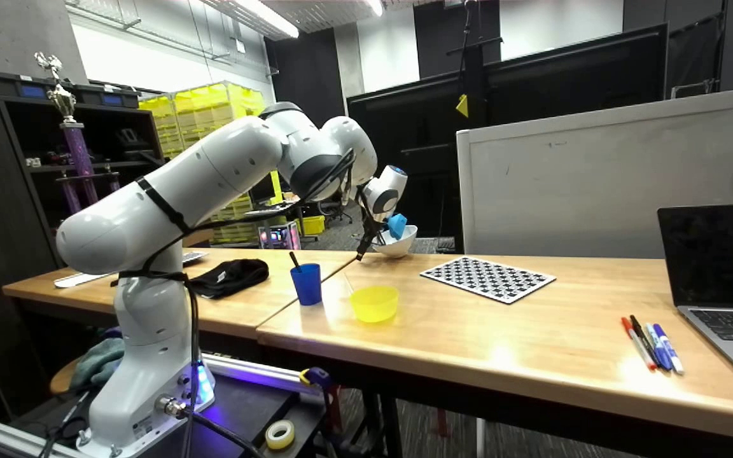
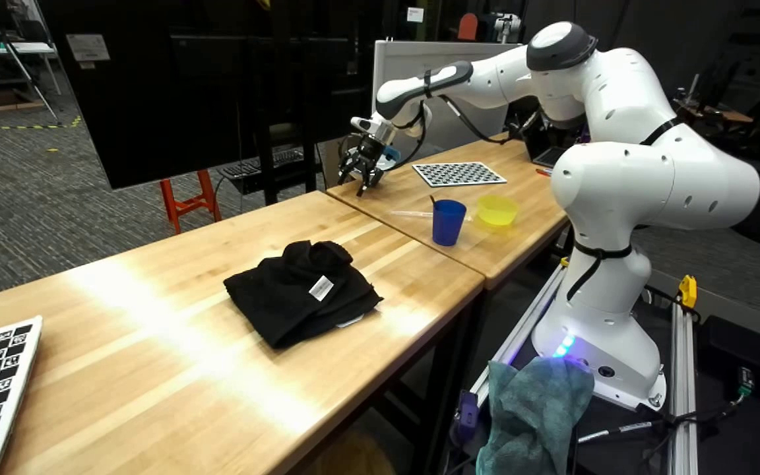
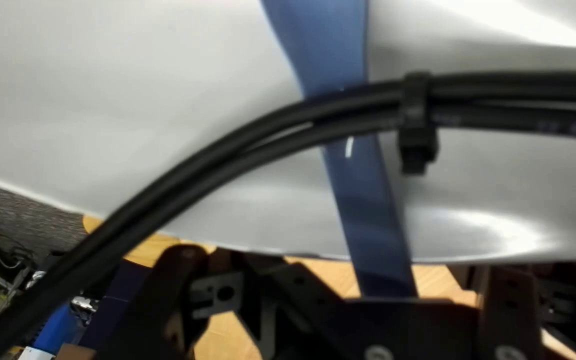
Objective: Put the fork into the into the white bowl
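Gripper [image 2: 355,181]: fingers look apart, clamped on nothing that I can make out. In the wrist view a blue strip [image 3: 370,205] crosses the rim of the white bowl [image 1: 403,247], near end lost at the gripper body. Black cables [image 3: 358,105] loop in front of both. Bowl is just beside the fingers, tilted, by the far edge of the table [image 1: 532,337]; can't tell if fingers and rim touch. Blue lump [image 1: 397,226] at the bowl is probably a part mounted on the gripper's wrist.

Fork ID: no tines visible. My bet is the strip, so the step would be seating it and getting clear. Other candidates: clear thin piece [image 2: 413,214] on the table near the blue cup [image 1: 307,286], or the dark stick [image 1: 294,259] in that cup.

Doing it well: keep fingers wide, ease off the rim away from the bowl, then rise slowly. Watch the cables, they could snag the strip. No shove outward, the bowl could go over the edge. If the rim follows, stop and lower. Confirm the strip's end drops inside before leaving.
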